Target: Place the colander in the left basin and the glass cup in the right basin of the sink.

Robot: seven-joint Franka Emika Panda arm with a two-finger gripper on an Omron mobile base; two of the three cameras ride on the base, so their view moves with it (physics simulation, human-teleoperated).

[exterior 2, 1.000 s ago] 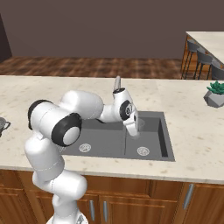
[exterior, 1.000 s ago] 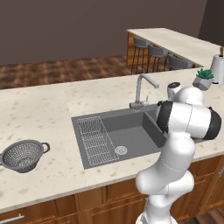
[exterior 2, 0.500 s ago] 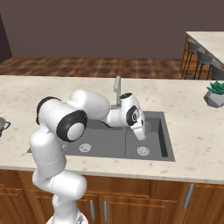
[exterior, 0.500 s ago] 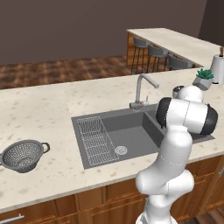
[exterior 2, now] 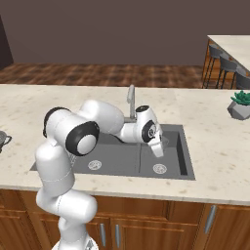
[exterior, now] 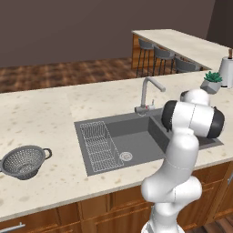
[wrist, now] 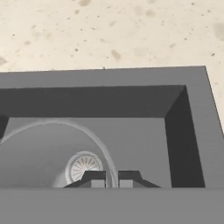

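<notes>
Your inventory, operator: one sink point(exterior: 154, 132), dark grey, set into the speckled counter point(exterior: 50, 118), divided into a left basin point(exterior: 132, 136) holding a wire rack point(exterior: 101, 144) and a round drain point(exterior: 126, 156), and a right basin point(exterior 2: 163, 156) with its own drain point(exterior 2: 159, 169). One curved steel faucet point(exterior: 148, 93) stands at the back rim, just behind the divider. One colander point(exterior: 23, 160), grey mesh, sits upright on the counter well to the left of the sink, apart from everything else. One gripper point(wrist: 111, 178), lowered over the right basin; its fingertips point(wrist: 95, 178) pinch the curved clear rim of the glass cup point(wrist: 57, 153), through which you see the drain below. Your arm's elbow and forearm cross above the sink in the right base view, hiding part of the divider and the faucet's foot. One potted plant point(exterior: 211, 82) and one white paper roll point(exterior: 226, 70) stand at the counter's far right, well clear of the sink. Bar stools point(exterior: 164, 54) line the far island.
</notes>
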